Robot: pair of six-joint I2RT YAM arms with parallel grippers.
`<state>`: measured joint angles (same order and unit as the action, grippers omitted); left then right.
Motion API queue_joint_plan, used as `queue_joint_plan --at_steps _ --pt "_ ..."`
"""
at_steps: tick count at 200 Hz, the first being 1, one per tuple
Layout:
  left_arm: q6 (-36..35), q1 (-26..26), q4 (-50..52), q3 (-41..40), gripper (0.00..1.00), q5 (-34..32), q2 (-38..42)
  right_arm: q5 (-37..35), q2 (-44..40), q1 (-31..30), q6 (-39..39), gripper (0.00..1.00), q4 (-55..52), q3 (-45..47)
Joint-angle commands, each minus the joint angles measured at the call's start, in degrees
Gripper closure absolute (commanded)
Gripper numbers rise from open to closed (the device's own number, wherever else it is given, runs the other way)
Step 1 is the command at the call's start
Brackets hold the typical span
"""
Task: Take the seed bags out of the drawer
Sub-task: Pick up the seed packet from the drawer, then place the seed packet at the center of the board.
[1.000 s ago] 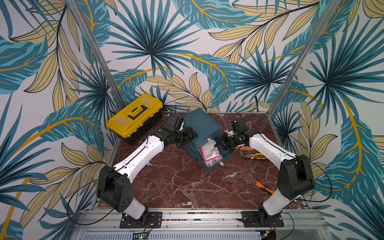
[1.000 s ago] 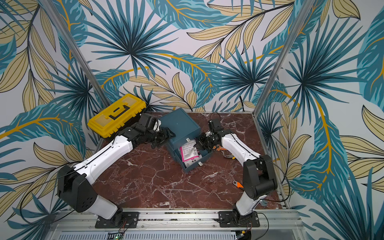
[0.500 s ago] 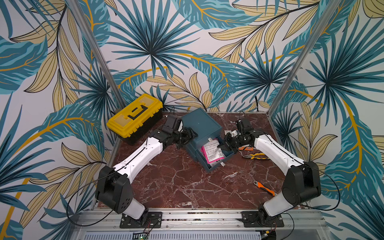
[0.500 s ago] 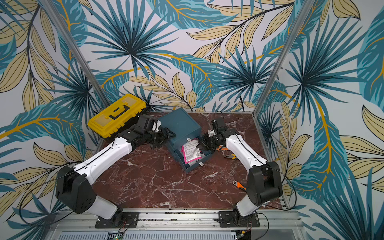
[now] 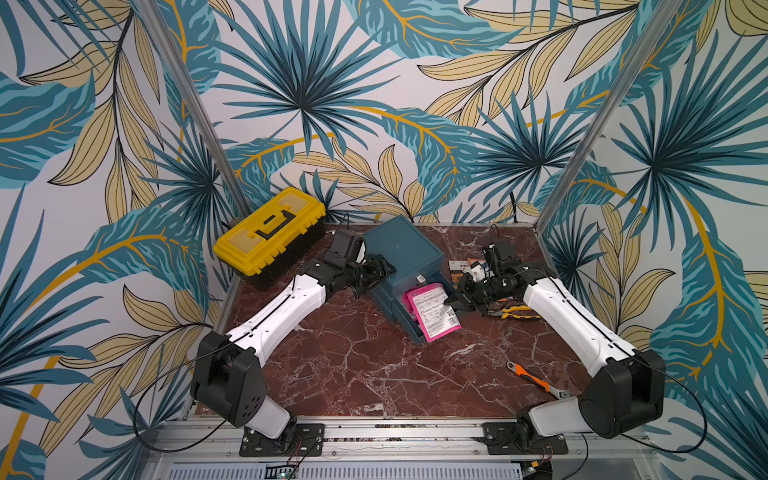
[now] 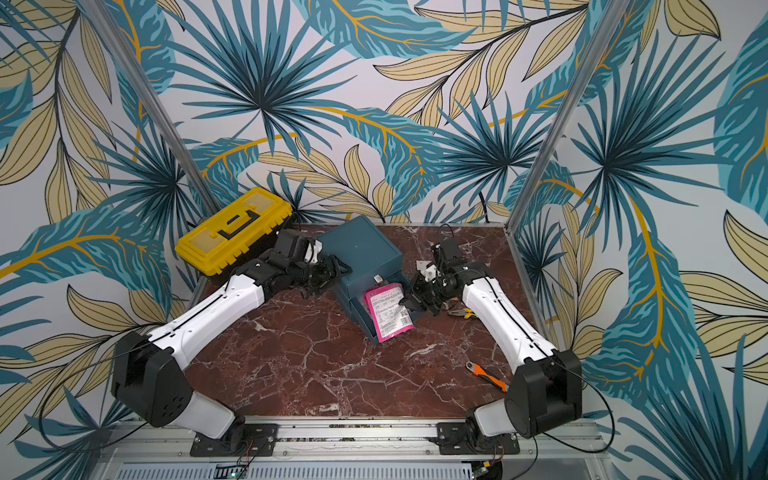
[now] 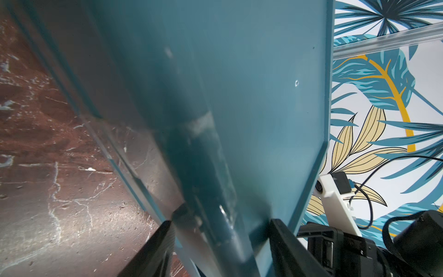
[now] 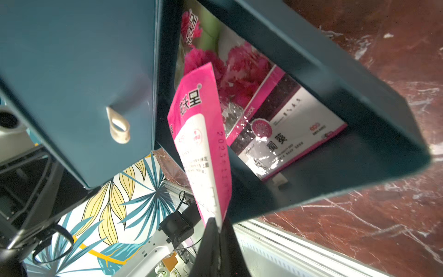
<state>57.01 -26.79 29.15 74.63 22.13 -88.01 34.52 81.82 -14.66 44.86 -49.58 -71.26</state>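
Seed bags (image 6: 388, 309): found one at the gripper, one beyond it. Starting left, kept the left gripper (image 5: 376, 270) part-open yet apparently clamped across a wall of the blue cabinet (image 5: 399, 245), presumably to stop it sliding. Left the drawer (image 5: 409, 328) pulled out ahead of the right gripper (image 5: 455, 305). Held that gripper closed tight on the edge of the magenta bag (image 5: 434, 309), tilted half over the drawer rim, likely for withdrawal. Left a second bag (image 8: 263, 120) flat on the drawer floor, past the fingertips.
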Motion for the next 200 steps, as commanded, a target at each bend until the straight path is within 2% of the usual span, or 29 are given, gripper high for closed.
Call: queue_joint_plan --at_steps 1,35,79,134,180,200 --pt "-1.7 0.2 1.2 0.2 0.34 -1.0 -0.8 -0.2 -3.7 0.3 -4.5 1.00 -4.0 1.7" --pt "-2.4 0.1 2.0 1.2 0.34 -0.8 -1.0 -0.2 -8.7 0.5 -7.1 1.00 -4.6 2.8" --pt "-2.4 0.1 2.0 1.9 0.34 -1.1 0.0 -4.7 -15.0 2.6 -10.4 1.00 -7.1 3.3" --pt "-3.2 0.2 3.1 3.3 0.33 -1.1 0.3 -15.5 -25.4 12.4 -10.8 1.00 -10.2 7.7" --pt "-3.6 0.2 3.8 3.4 0.33 -1.1 0.8 -29.3 -25.3 18.3 -11.9 1.00 -13.8 11.4" --pt "-3.7 0.2 3.9 3.4 0.33 -1.0 0.8 -31.1 -22.1 18.9 -13.4 1.00 -13.6 13.7"
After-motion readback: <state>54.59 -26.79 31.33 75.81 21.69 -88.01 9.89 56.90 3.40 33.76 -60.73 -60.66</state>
